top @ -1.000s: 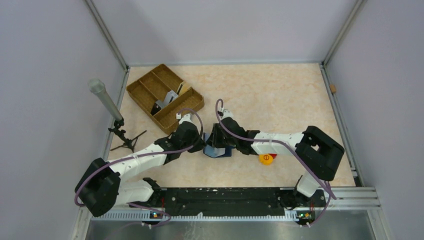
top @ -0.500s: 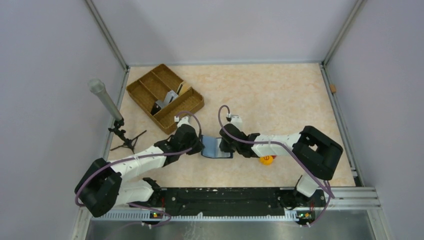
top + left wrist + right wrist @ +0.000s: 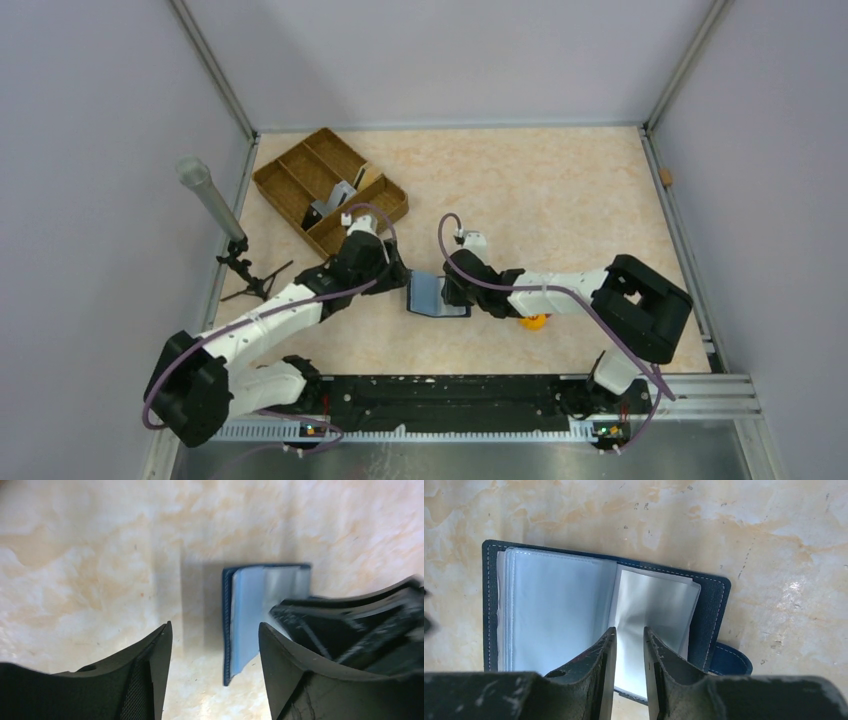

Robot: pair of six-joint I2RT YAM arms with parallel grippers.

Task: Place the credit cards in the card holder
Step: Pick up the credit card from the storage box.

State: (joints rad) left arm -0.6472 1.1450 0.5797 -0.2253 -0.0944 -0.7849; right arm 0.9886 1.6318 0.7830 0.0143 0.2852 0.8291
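**Card holder** [image 3: 437,296]: lies opened flat on the table, near its middle, between the two grippers. The cover is dark navy with a grained texture and pale stitching along its edge. Inside are glossy, pale blue-grey plastic sleeves, rectangular and stacked like pages. A rounded navy snap tab [image 3: 730,660] sticks out from the middle of one side edge.

**Right gripper** [image 3: 629,632]: black fingers over the sleeves near the fold. The jaws stand narrowly apart, the pale sleeve shows through the gap, and nothing is seen gripped.

**Left gripper** [image 3: 215,630]: just beside the holder's free edge. The jaws are spread wide and hold nothing.

**Credit cards** [image 3: 338,195]: thin, flat rectangles in grey and darker tones, well apart from the holder. They are propped on edge inside the tray.

**Tray** [image 3: 335,152]: brown, woven and oblong, divided into long compartments. It sits at the far left of the table.

**Table** [image 3: 540,190]: smooth, with peach-and-cream marbling.

**Yellow round piece** [image 3: 532,321]: partly hidden under the right arm.

**Grey cylinder on a small black tripod** [image 3: 208,197]: stands tilted at the left wall.
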